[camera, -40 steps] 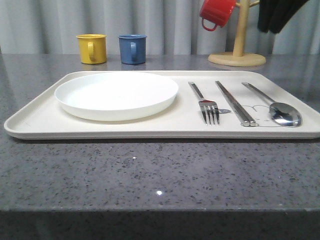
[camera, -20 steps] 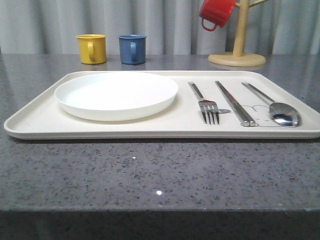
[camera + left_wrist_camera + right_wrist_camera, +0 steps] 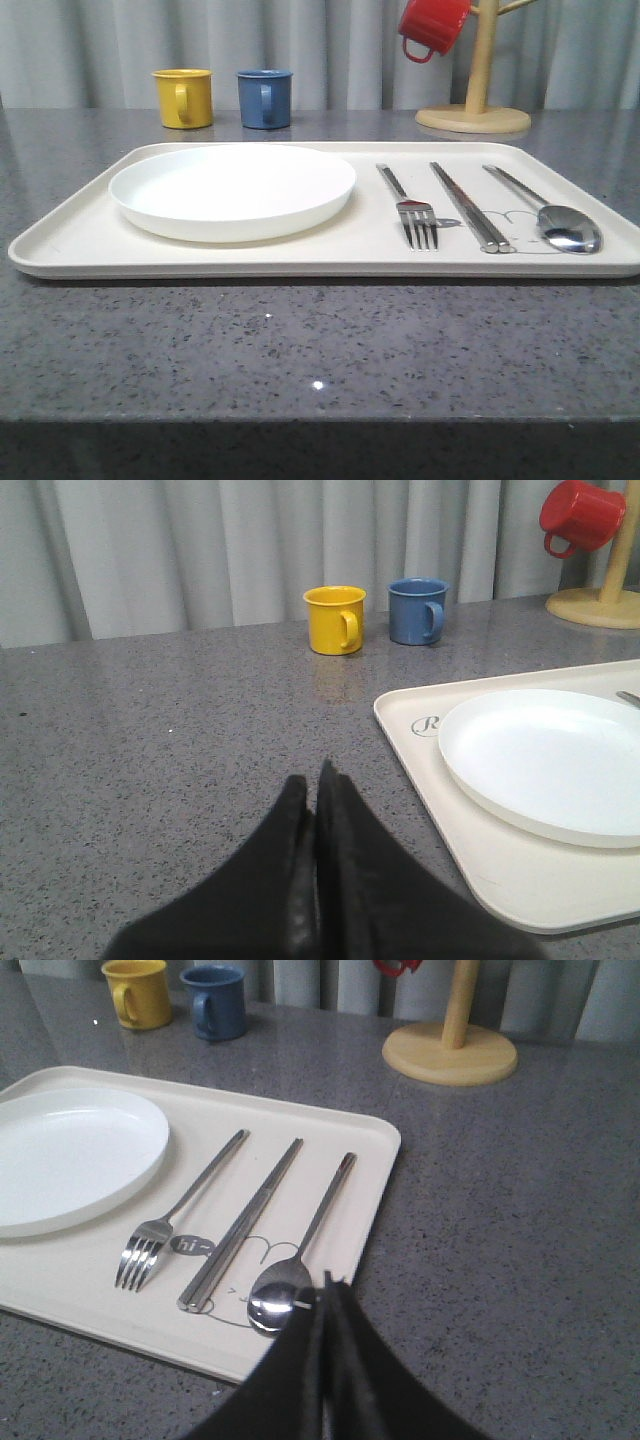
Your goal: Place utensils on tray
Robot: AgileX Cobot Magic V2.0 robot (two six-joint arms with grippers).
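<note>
The cream tray (image 3: pixel 80 240) lies across the grey table with a fork (image 3: pixel 416 214), a pair of chopsticks (image 3: pixel 470 205) and a spoon (image 3: pixel 560 224) side by side on its right half. In the right wrist view the fork (image 3: pixel 170 1222), chopsticks (image 3: pixel 240 1225) and spoon (image 3: pixel 290 1280) rest over the rabbit drawing, and my right gripper (image 3: pixel 328 1282) hangs shut and empty short of the tray, well away from the spoon. My left gripper (image 3: pixel 312 780) is shut and empty over bare table left of the tray (image 3: pixel 440 800).
A round white plate (image 3: pixel 232 188) fills the tray's left half. Yellow mug (image 3: pixel 184 97) and blue mug (image 3: pixel 265 97) stand behind the tray. A wooden mug stand (image 3: pixel 474 110) with a red mug (image 3: pixel 432 24) sits at the back right.
A dark arm at the upper right of the front view a few seconds ago has withdrawn out of that view. The utensils and tray have not moved.
</note>
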